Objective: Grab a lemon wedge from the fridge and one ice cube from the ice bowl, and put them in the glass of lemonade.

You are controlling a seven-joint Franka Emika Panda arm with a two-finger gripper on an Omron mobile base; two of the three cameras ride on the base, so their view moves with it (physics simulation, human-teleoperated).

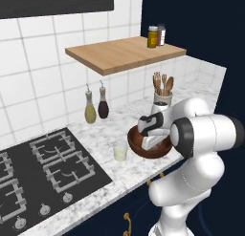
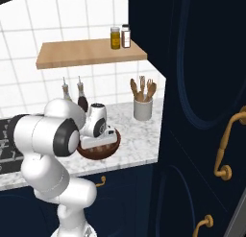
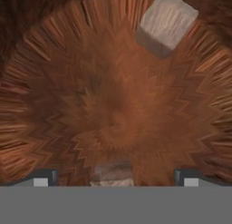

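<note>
Tool [image 3: 115,177] agape inside ice bowl [image 3: 54,109]

The hand hides part of the ice bowl [image 1: 136,145] (one ice cube [image 3: 112,174] is cut off low).

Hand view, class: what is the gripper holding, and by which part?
Nothing. The gripper is open over the ice bowl; one ice cube sits between its fingertips, ungripped.

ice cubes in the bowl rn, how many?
2. One ice cube lies near the top right of the hand view, on the ice bowl floor. A second cube sits at the bottom edge, partly cut off. More may lie outside this close view.
</note>
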